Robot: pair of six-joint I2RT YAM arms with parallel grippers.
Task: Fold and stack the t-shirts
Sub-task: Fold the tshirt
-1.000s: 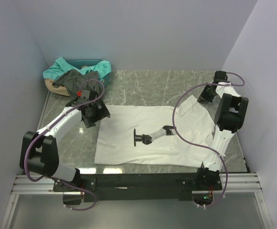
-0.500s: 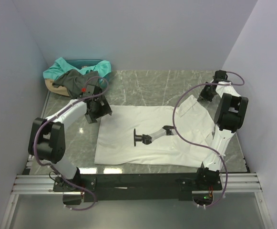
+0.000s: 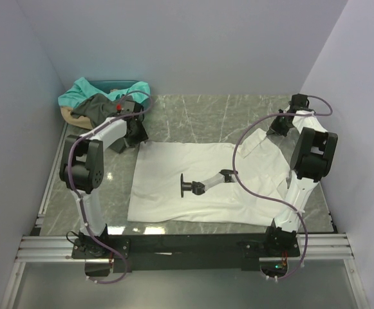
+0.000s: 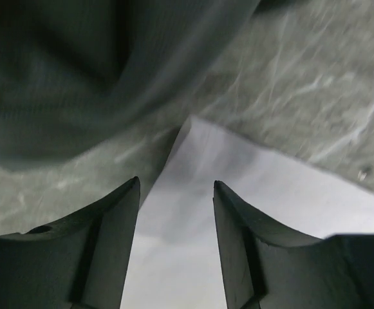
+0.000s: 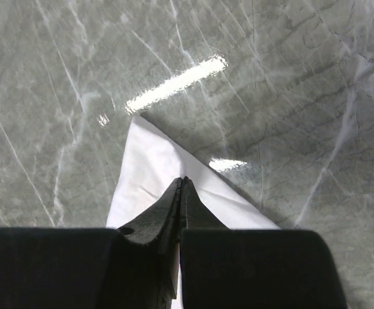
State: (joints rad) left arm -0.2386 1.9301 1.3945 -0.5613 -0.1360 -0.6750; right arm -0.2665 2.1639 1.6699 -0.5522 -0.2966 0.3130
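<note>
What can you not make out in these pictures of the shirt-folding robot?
- Top view: chest print on the white t-shirt, too small to read.
- Top view: teal t-shirt, partly buried under the dark grey t-shirt.
- Left wrist view: dark grey t-shirt blurred, cut off by the top edge.

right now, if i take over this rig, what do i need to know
Left gripper: open, jaws astride the far left corner of the white t-shirt, not yet gripping.
Right gripper: shut on its far right corner.
The shirt lies spread on the table; dark grey t-shirt and teal t-shirt are heaped at the far left.
Done: nothing folded. Left: fold all three, stack.
</note>
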